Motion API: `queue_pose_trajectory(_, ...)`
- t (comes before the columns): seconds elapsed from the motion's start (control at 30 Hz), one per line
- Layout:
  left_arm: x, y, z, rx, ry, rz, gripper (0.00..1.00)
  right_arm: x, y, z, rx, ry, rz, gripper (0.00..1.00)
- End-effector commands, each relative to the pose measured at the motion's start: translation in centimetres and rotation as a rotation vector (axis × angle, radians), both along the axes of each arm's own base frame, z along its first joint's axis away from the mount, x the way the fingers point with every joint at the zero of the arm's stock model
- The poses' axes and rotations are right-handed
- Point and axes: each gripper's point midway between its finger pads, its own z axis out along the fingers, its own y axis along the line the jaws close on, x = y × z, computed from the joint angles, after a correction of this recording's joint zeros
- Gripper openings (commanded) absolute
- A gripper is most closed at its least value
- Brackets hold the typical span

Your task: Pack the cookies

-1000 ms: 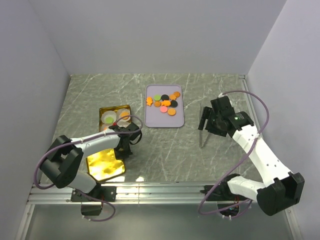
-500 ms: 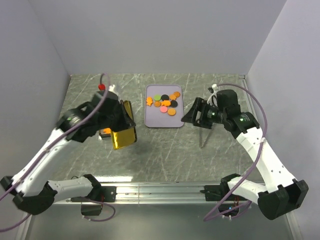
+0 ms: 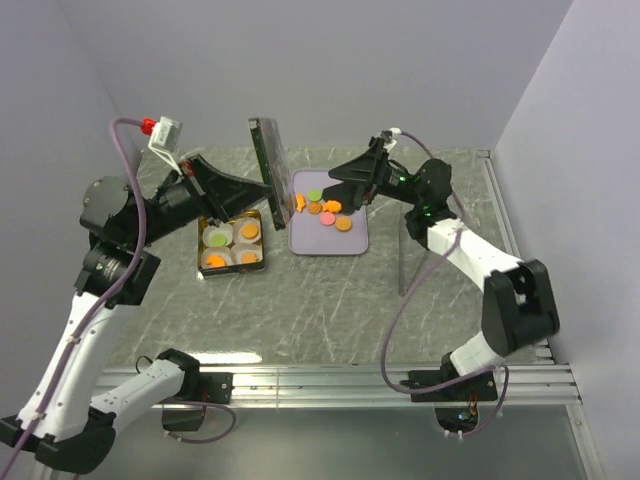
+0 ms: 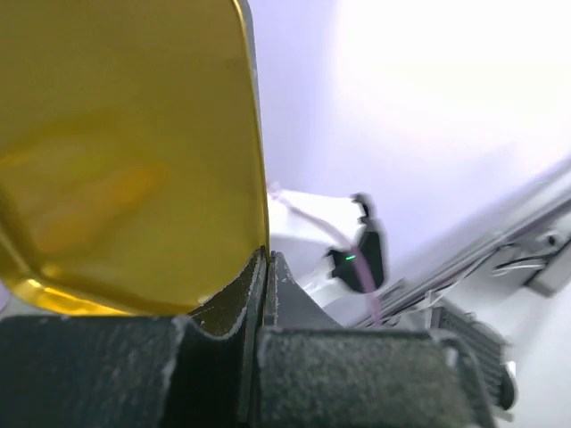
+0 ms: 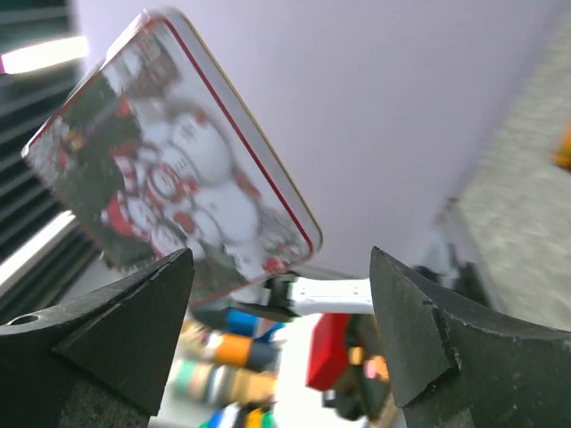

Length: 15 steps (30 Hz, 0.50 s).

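1. The top view was lit brightly and evenly from above, and only faint, soft shadows were cast on the grey marbled tabletop (image 3: 330,300).
2. Pale glare was caught on the aluminium rail (image 3: 330,378) at the near edge.
3. In the left wrist view, the pale wall (image 4: 428,107) was washed out almost to white, and warm reflections were thrown off the golden inner face of the rectangular tin lid (image 4: 125,152).
4. The dark fingers (image 4: 89,374) of the left gripper (image 4: 266,263) were underlit and soft.
5. In the right wrist view, the lid's snowman print was smeared by blur, the background was out of focus, and the fingers (image 5: 107,330) of the right gripper (image 5: 281,259) were reduced to dark silhouettes.
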Motion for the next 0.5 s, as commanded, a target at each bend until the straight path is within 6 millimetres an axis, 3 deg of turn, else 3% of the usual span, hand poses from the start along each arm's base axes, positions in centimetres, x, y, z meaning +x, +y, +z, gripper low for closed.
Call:
queue_pose_trajectory(0.0, -4.2, 0.6, 4.8, -0.152, -0.201, -0.232, 0.0, -3.9, -0.6, 6.2, 0.26, -0.136, 0.165, 0.86)
queue_pose_trajectory(0.03, -4.5, 0.9, 5.2, -0.184, -0.203, -0.262, 0.0, -3.4, -0.4, 6.4, 0.311, -0.074, 0.188, 0.86)
queue_pose_trajectory(0.17, -5.1, 1.3, 5.7, -0.239, -0.215, -0.299, 0.0, -4.6, -0.7, 8.3, 0.436, -0.138, 0.258, 0.86)
queue_pose_trajectory(0.37, -5.0, 1.5, 5.2, -0.312, -0.187, -0.33, 0.0, -5.7, 1.0, 9.6, 0.411, -0.179, 0.324, 0.86)
queue_pose_trajectory(0.47, -4.5, 1.4, 4.6, -0.302, -0.166, -0.314, 0.0, -6.3, 0.7, 10.3, 0.44, -0.187, 0.343, 0.86)
